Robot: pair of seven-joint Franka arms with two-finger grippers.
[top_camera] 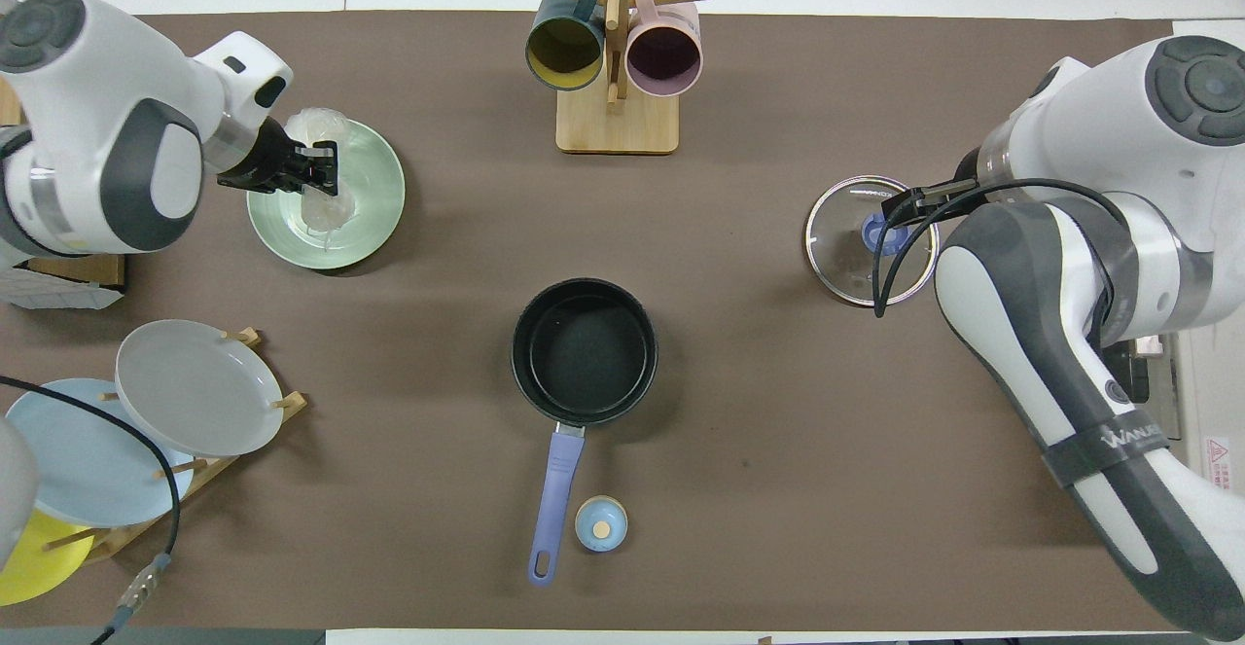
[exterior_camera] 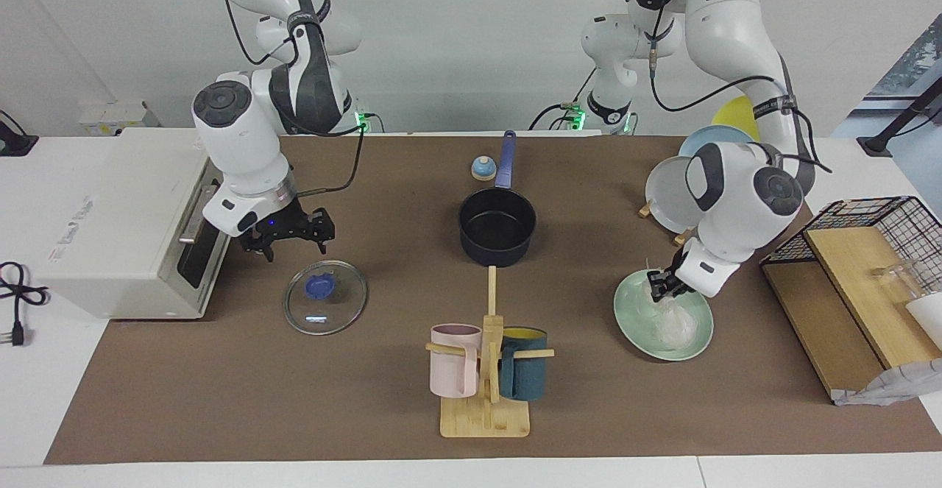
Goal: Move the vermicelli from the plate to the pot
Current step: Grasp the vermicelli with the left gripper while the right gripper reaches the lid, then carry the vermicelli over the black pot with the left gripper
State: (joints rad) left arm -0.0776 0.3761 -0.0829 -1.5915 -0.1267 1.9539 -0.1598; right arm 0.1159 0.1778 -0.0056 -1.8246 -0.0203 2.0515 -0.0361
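The mint-green plate (exterior_camera: 631, 317) (top_camera: 377, 199) lies toward the left arm's end of the table. My left gripper (exterior_camera: 660, 286) (top_camera: 318, 166) is over the plate, shut on one vermicelli bundle (exterior_camera: 654, 295) (top_camera: 322, 211) and holding it just above the plate. No other vermicelli bundle lies on the plate. The dark pot (exterior_camera: 497, 224) (top_camera: 584, 348) stands empty at the table's middle, its blue handle (top_camera: 552, 492) pointing toward the robots. My right gripper (exterior_camera: 291, 241) (top_camera: 909, 207) hangs over the edge of a glass lid.
A glass lid (exterior_camera: 325, 298) (top_camera: 856, 256) lies toward the right arm's end, next to a white oven (exterior_camera: 125, 216). A mug rack (exterior_camera: 486, 370) (top_camera: 615, 52) stands farther from the robots than the pot. There is also a plate rack (exterior_camera: 681, 186) (top_camera: 185, 387), a small blue knob (exterior_camera: 483, 168) (top_camera: 600, 523) and a wire basket (exterior_camera: 868, 227).
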